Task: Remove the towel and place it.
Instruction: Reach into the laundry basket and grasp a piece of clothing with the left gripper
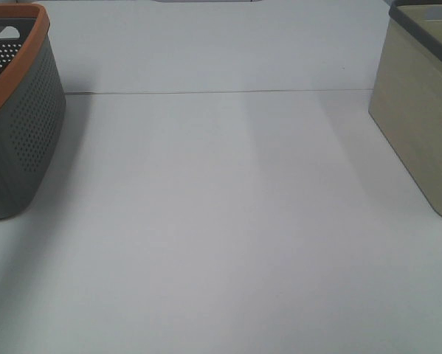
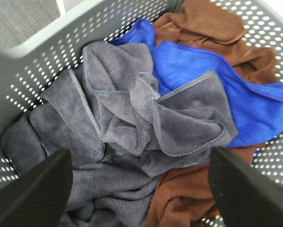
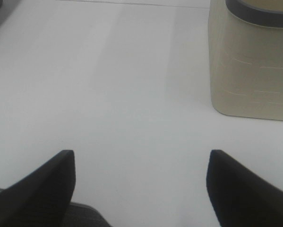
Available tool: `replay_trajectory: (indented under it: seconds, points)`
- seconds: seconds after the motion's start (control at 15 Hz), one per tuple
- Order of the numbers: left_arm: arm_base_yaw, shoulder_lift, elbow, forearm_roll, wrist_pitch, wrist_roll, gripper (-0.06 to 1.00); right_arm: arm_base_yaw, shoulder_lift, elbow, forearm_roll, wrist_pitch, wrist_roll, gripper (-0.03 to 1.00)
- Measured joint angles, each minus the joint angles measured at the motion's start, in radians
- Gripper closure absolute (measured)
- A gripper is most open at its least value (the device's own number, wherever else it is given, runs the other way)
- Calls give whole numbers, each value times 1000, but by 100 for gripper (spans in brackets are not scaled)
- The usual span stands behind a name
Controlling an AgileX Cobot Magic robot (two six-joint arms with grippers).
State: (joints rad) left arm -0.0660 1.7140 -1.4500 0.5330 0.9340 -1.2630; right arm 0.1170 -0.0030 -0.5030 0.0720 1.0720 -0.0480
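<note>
The dark grey towel (image 2: 132,127) lies crumpled inside the grey perforated basket (image 2: 47,61), on top of a blue cloth (image 2: 212,80) and brown cloths (image 2: 212,28). My left gripper (image 2: 141,189) hangs open just above the towel, its two black fingers (image 2: 37,189) spread wide with nothing between them. My right gripper (image 3: 140,184) is open over bare white table, holding nothing. Neither gripper shows in the exterior high view, where the basket (image 1: 18,110) with its orange rim stands at the far left.
A beige bin with a dark rim (image 1: 420,110) stands at the right edge of the white table (image 1: 221,221); the right wrist view shows the beige bin (image 3: 254,66) ahead of the right gripper. A thin seam crosses the table at the back.
</note>
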Motion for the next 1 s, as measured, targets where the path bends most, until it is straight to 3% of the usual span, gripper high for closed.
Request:
replay_trajectory:
  seconds: [0.53,1.0]
  points:
    - [0,138,-14,192,-81,-285,20,0,0,0,0,0,2,21]
    - [0,295,-157,216,-91,-297,20,0,0,0,0,0,2,21]
